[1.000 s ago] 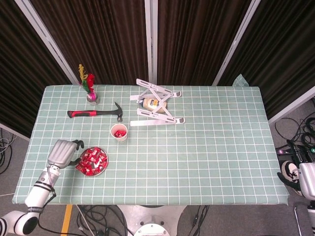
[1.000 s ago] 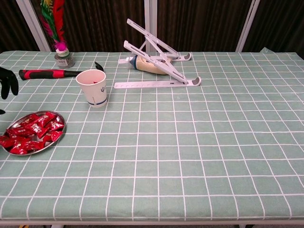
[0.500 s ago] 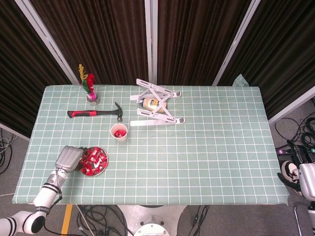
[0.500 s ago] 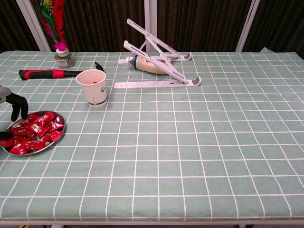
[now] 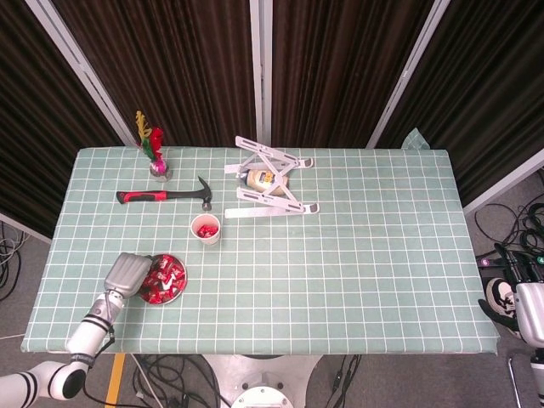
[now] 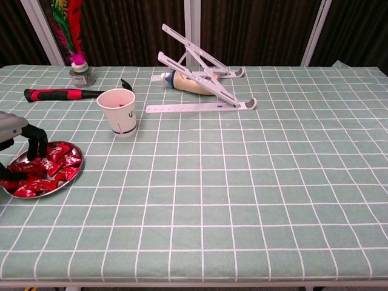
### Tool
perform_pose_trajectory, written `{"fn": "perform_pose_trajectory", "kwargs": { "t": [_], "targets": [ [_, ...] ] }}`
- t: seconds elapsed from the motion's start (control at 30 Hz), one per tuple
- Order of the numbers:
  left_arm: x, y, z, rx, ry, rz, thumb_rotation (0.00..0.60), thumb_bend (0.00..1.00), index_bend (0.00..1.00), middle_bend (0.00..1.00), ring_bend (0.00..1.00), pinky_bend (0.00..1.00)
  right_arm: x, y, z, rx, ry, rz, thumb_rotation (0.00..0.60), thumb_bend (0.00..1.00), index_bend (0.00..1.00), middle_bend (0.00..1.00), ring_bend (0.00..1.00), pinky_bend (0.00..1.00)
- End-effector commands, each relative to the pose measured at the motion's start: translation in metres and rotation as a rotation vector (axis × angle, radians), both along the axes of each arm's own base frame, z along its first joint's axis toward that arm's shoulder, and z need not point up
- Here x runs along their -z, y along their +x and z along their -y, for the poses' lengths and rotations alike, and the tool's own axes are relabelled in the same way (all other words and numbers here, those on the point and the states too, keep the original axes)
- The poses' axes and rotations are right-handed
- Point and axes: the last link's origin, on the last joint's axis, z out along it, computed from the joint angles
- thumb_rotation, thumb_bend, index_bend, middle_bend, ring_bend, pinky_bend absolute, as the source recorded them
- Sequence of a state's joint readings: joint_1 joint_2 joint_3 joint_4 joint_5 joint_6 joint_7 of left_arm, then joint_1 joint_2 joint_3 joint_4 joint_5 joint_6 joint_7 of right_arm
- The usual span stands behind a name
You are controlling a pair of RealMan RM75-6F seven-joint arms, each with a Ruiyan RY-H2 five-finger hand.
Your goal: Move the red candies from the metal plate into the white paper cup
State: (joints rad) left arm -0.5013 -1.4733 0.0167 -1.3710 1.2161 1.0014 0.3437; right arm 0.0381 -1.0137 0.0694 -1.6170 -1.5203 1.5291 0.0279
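Now hovering over the left part of the metal plate (image 5: 180, 287), with the left hand (image 5: 127, 274) brought in from the bare cloth beside it, where it stood a second ago. Seen from the chest camera as dark fingers (image 6: 37, 141) curled downward, tips in among the red candies (image 6: 43, 168) at the plate's far-left rim. Cannot tell whether anything is pinched yet: tips too small and dark against the wrappers. Judged as the reach finished and the grasp just beginning, so nothing lifted for this round.

Just right of the hand, the heap of red candies (image 5: 164, 278) on the plate, plainly many left to move. Up and to the right, well apart from the plate, the white paper cup (image 5: 205, 229), upright, with some red already showing inside; so a task partly under way, far from done. Next, by my reckoning: close on one wrapper, lift clear of the rim, carry up-right to the cup's mouth. Worth watching for a thin plate sliding or tipping under a downward press.

Behind the cup, a red-handled hammer (image 5: 161, 196) and a feathered shuttlecock (image 5: 155, 155); further right, a white folding stand (image 5: 270, 197) with a bottle (image 5: 264, 179) lying under it. None of these in the carrying path.

Far right, off the table's corner, the right hand (image 5: 520, 308), only partly in frame; pose not readable.
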Motion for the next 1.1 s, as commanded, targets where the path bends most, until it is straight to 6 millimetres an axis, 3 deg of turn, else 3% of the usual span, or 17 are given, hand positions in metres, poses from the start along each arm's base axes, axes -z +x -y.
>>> {"fn": "perform_pose_trajectory", "kwargs": {
  "t": [0.03, 0.73, 1.1],
  "targets": [
    [0.002, -0.001, -0.001, 0.001, -0.012, -0.013, 0.600, 0.24, 0.49, 0.57, 0.95, 1.00, 0.000, 0.000, 0.000, 0.000, 0.000, 0.001, 0.600, 0.10, 0.08, 0.30, 0.16, 0.44],
    [0.007, -0.006, -0.004, 0.027, -0.002, 0.034, 0.600, 0.42, 0.66, 0.73, 0.97, 1.00, -0.001, 0.001, -0.001, 0.001, -0.003, -0.003, 0.600, 0.10, 0.08, 0.30, 0.16, 0.44],
    [-0.027, 0.034, -0.017, 0.118, 0.043, 0.152, 0.600, 0.42, 0.66, 0.74, 0.97, 1.00, -0.001, 0.000, -0.001, 0.002, -0.004, -0.002, 0.600, 0.10, 0.08, 0.30, 0.16, 0.44]
  ]
}}
